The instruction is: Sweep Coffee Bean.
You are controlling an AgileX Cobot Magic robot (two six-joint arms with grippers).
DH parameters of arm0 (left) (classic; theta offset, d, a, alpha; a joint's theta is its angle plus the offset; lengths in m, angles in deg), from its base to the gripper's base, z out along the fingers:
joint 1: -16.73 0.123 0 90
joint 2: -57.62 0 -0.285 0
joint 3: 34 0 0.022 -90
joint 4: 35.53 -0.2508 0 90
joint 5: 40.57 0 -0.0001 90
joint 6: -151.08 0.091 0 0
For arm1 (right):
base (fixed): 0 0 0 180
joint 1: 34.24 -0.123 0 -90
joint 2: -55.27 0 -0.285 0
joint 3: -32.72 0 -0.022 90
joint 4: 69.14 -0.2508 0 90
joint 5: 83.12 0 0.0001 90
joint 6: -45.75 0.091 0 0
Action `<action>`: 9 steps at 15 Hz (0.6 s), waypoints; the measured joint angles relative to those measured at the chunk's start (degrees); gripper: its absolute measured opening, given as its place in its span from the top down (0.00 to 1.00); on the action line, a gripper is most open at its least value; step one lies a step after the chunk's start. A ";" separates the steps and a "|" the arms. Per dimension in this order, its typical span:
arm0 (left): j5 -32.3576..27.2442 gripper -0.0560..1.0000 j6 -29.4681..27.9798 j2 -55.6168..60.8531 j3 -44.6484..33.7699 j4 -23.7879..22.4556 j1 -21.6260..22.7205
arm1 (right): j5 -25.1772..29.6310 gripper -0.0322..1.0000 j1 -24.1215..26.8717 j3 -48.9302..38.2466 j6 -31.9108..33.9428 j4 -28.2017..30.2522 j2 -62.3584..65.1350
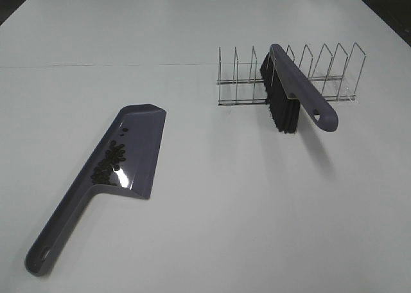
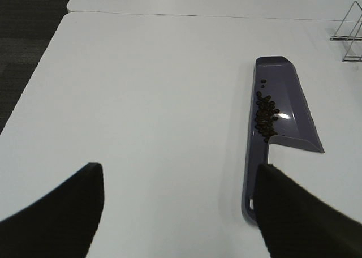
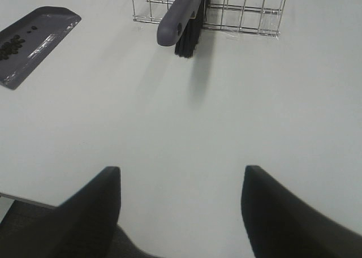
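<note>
The coffee beans (image 1: 109, 162) sit clustered in the dustpan (image 1: 138, 148), its handle running back toward the left gripper (image 2: 178, 213), the nearer arm. Both the left gripper and the right gripper (image 3: 181, 213) are spread wide and empty; the brush (image 1: 292, 97) rests in the wire rack (image 1: 334, 74), ahead of the right gripper.

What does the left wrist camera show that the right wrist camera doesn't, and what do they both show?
Only the left wrist view shows the dustpan's handle and the whole cluster of coffee beans lying in the pan, plus the open left gripper above bare table.

Only the right wrist view shows the brush resting in the wire rack, and the open right gripper.

Both show the purple dustpan with beans in it, part of the rack, and the white table.
</note>
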 joint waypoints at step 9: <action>0.00 0.32 0.00 0.00 0.00 0.00 0.00 | 0.00 0.41 0.00 0.00 0.00 0.00 0.00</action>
